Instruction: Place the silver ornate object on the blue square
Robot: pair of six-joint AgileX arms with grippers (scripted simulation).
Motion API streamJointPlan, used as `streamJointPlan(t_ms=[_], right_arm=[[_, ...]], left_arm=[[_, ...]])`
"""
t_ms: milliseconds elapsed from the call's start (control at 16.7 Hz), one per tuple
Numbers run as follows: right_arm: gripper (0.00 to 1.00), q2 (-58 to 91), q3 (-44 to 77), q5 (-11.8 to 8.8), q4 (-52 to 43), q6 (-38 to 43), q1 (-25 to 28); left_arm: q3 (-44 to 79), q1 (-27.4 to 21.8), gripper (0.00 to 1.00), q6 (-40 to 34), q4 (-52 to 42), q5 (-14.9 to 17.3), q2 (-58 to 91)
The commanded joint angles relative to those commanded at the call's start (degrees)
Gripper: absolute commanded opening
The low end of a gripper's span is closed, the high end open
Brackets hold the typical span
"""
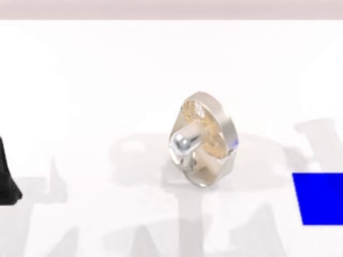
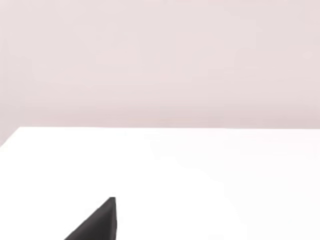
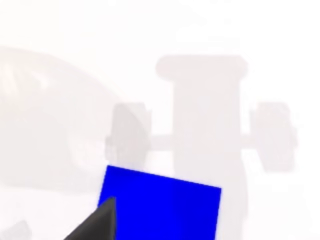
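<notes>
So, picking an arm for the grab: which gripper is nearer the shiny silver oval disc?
Unclear. Left arm shows only at the table's left edge; right gripper hovers by the blue square, right of the silver oval disc.

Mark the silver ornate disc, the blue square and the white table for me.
Shiny silver oval disc with chrome knob (image 1: 203, 140): top view, on the gold-tan inner face beside the knob.
Flat bright-blue square (image 1: 321, 197): top view, its middle.
White table (image 1: 107, 80): top view, bare surface.

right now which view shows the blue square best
The right wrist view: the blue square fills its lower middle, cut only at the frame's bottom. The top view catches just part of it at the table's right edge. The left wrist view shows none.
</notes>
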Motion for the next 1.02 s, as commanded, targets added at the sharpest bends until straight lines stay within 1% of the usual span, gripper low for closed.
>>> streamJointPlan(t_ms=[240,660,840,1020], right_arm=[[1.00,19.91,23.28,-0.16,-14.46,0.41,5.42],[1.00,53.05,63.88,-1.25,-37.37,1.82,15.23],[1.00,65.08,78.62,-1.75,-45.33,2.34,18.94],[1.00,74.95,90.47,-2.20,-51.75,2.66,22.07]], left_arm=[[0.00,0.00,1.00,0.00,0.00,0.00,0.00],[0.00,0.00,1.00,0.00,0.00,0.00,0.00],[0.00,0.00,1.00,0.00,0.00,0.00,0.00],[0.00,0.00,1.00,0.00,0.00,0.00,0.00]])
